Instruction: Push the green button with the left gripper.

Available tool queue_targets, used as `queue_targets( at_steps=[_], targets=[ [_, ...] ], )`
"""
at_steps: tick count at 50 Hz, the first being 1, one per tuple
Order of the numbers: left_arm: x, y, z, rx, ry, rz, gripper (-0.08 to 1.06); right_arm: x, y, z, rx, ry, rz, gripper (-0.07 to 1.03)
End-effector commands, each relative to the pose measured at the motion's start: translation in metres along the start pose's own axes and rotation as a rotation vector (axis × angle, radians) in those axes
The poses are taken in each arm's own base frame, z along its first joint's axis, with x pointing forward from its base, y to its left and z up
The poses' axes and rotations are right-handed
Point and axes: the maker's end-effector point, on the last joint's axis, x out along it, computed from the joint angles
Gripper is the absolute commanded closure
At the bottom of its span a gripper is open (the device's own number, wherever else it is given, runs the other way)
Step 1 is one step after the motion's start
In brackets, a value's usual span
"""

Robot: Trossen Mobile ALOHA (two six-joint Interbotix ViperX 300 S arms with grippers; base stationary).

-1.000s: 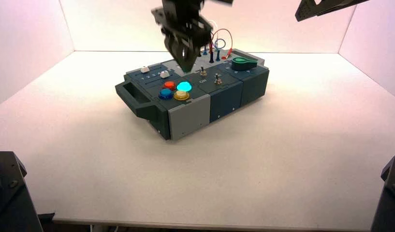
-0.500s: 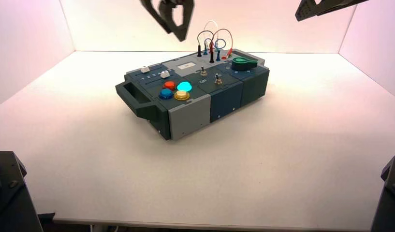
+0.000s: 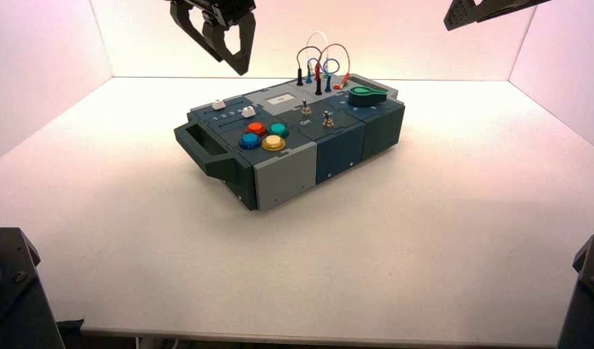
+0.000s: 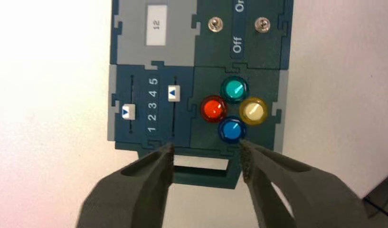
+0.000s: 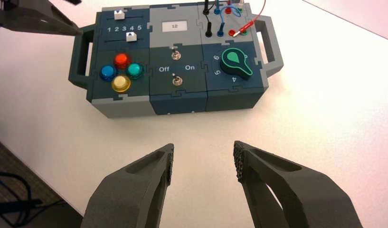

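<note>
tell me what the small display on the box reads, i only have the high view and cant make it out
Observer: The grey display reads 12, per the left wrist view.
Operator: left gripper open or shut
Observer: The left gripper is open, its fingers apart, high above the box's handle end.
Operator: which button is nearest the toggle switches
Observer: The green button; the red button sits beside it toward the sliders.
Operator: and the right gripper
Observer: The right gripper is open too, hanging over bare table in front of the box.
</note>
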Motion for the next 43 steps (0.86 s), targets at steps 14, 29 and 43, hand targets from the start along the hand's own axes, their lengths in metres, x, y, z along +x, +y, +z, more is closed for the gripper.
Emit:
queue_targets(
  at_steps=[14,29,43],
  targets=[
    [-0.0055,0.0126,0.0029,-0.029,-0.031,0.024,0.21,-0.0029,-0.0004,0.0078,0.008,-0.026,0.0,0.3],
    [-0.0034,0.012,0.0028,-0.034,-0.025,0.019,0.21,-0.0052,-0.0003,0.0086,0.011,-0.04,0.001,0.3],
    [-0.0037,0.0117,0.0021,-0.035,-0.02,0.017,0.21,-0.0056,-0.0003,0.0083,0.011,-0.041,0.001,0.3]
  ],
)
